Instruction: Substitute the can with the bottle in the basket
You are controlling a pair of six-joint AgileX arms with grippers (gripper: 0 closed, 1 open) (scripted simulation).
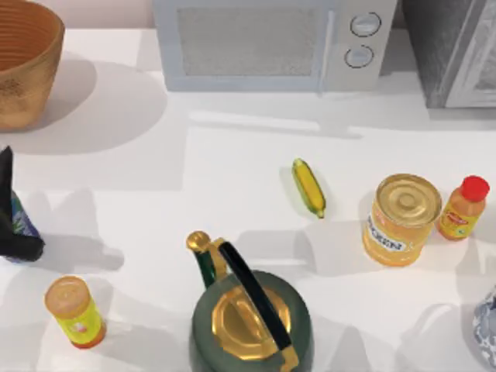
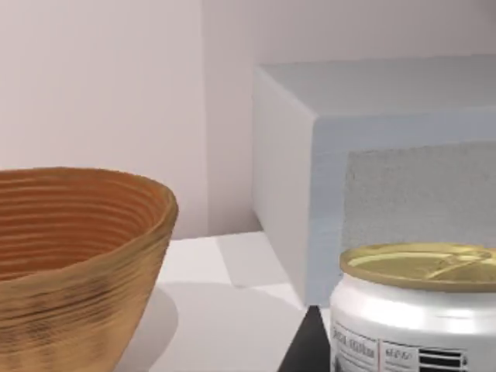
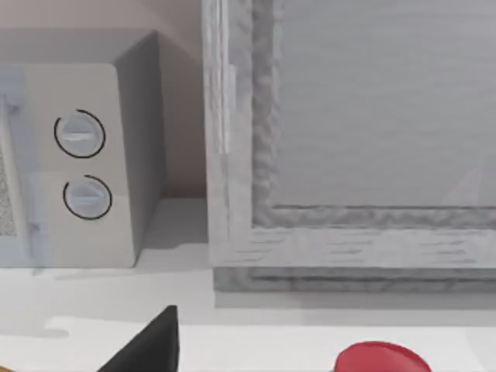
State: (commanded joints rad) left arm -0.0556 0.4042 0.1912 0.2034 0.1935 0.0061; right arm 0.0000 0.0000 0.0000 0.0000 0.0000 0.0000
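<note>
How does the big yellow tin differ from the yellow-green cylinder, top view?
The yellow tin is wider and bulkier; the yellow-green cylinder is slimmer. The tin has a gold lid, the cylinder an orange top. The tin stands on the table's right side, the cylinder at front left. Both stand upright.

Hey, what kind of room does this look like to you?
Probably a kitchen counter, in simulation: a microwave stands at the back, a kettle sits at the front, and food items like a banana and a yellow tin lie about.
</note>
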